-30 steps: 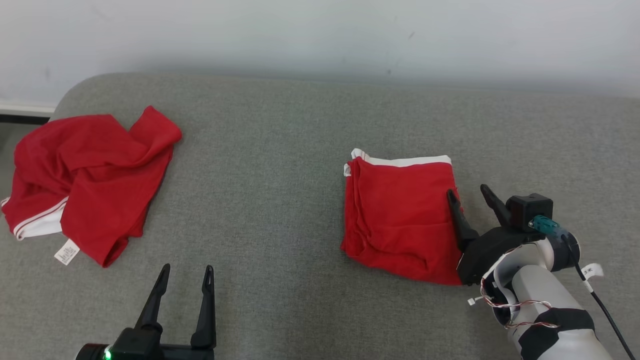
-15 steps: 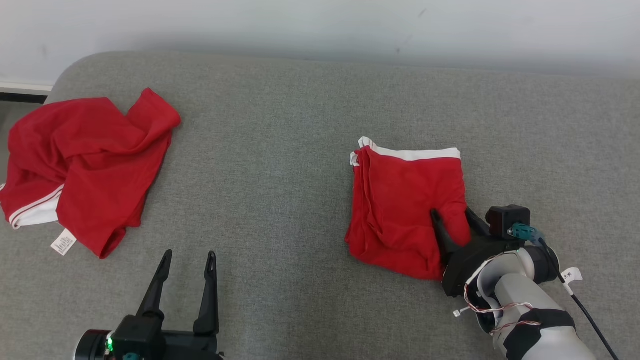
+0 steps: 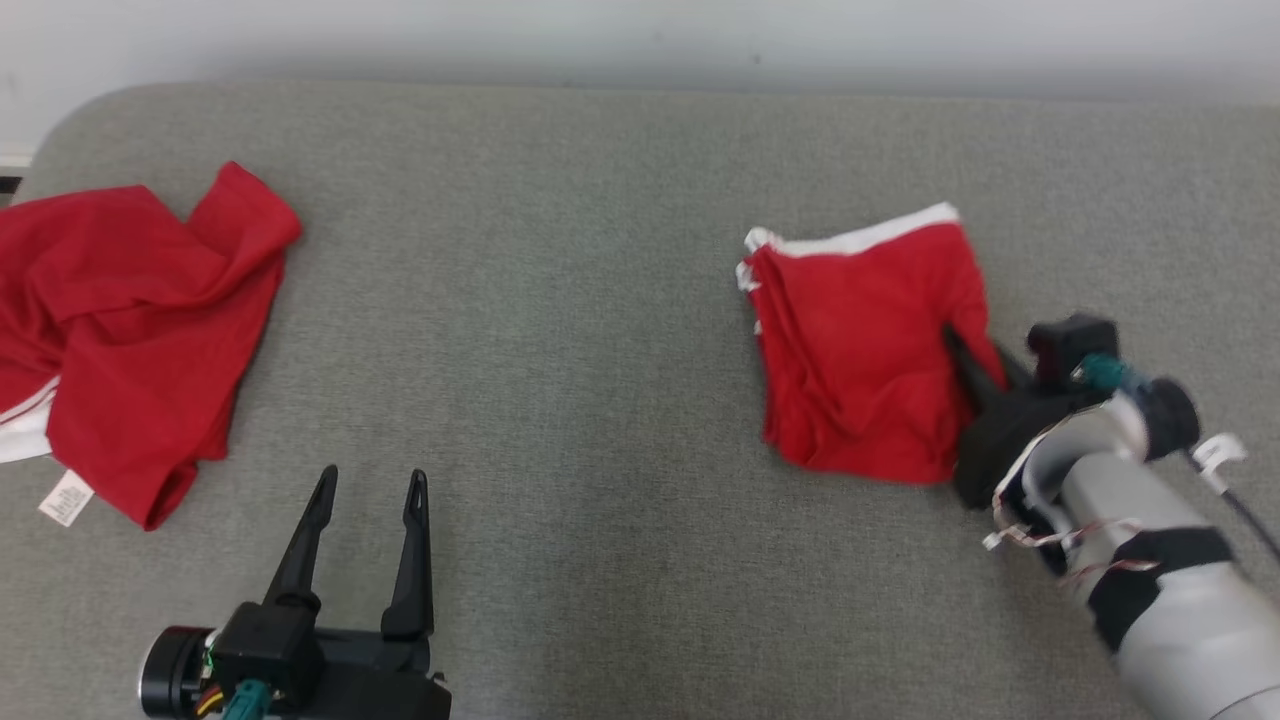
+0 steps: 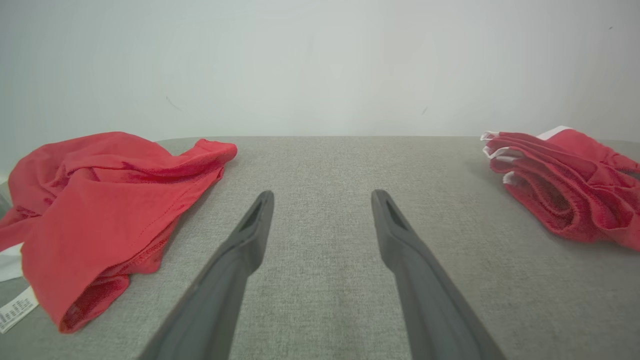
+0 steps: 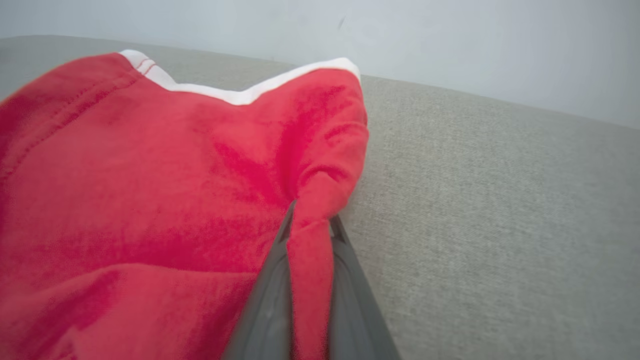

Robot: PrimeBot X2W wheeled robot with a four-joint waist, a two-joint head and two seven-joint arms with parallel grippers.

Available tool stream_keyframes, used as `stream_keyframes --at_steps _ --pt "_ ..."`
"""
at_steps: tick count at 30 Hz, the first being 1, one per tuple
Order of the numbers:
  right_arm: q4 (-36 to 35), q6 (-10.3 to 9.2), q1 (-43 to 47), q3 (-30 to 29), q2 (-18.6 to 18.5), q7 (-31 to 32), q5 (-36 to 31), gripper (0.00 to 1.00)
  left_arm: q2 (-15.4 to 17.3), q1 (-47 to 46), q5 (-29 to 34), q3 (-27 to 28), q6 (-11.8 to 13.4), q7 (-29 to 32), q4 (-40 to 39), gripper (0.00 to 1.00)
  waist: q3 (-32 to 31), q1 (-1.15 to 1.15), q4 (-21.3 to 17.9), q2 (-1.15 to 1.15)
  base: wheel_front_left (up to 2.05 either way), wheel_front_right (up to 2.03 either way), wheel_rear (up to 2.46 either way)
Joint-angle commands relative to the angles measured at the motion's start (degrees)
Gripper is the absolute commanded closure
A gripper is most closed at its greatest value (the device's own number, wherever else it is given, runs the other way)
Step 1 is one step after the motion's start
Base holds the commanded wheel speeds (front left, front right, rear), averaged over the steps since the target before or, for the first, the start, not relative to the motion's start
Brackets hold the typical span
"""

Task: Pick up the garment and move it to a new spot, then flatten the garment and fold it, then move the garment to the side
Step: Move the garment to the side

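So the folded red garment [image 3: 860, 350] is laid on the right half of the grey cushion [image 3: 560, 300], with its white band turned toward the cushion's back edge. A pinch of its right edge is clamped tight between the fingers of the right gripper [image 5: 311, 222]. The left gripper [image 3: 372, 480] is held spread wide with nothing in it, over the cushion's front, left of middle. A crumpled red garment [image 3: 130, 320] is heaped at the cushion's left end.
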Motion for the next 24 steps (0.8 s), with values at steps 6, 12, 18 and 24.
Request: stream_keyframes --at_steps 6,12,18,24 --pt "-4.78 -0.16 -5.51 4.67 -9.07 2.58 2.26 1.00 -0.02 -3.78 -0.08 -0.51 -0.38 -0.19 -1.55 0.00 6.53 -0.01 -4.17 -0.01 0.00 0.00 0.00" --pt "-9.16 -0.17 -9.88 6.61 -17.41 4.79 4.92 1.00 -0.03 -6.85 1.36 -1.18 -0.79 -0.19 -3.92 0.00 12.12 -0.01 -7.52 -0.01 0.00 0.00 0.00" --pt "-12.04 -0.16 -13.28 6.38 -24.11 5.97 6.07 1.00 -0.01 -9.09 2.83 -1.36 -0.88 -0.19 -7.35 0.00 17.17 -0.01 -9.90 -0.01 0.00 0.00 0.00" --pt "-14.59 -0.16 -16.60 5.33 -31.00 7.45 6.76 1.00 0.74 -11.13 4.64 -1.52 -0.98 -0.19 -11.24 0.00 22.27 -0.01 -11.72 -0.01 0.00 0.00 0.00"
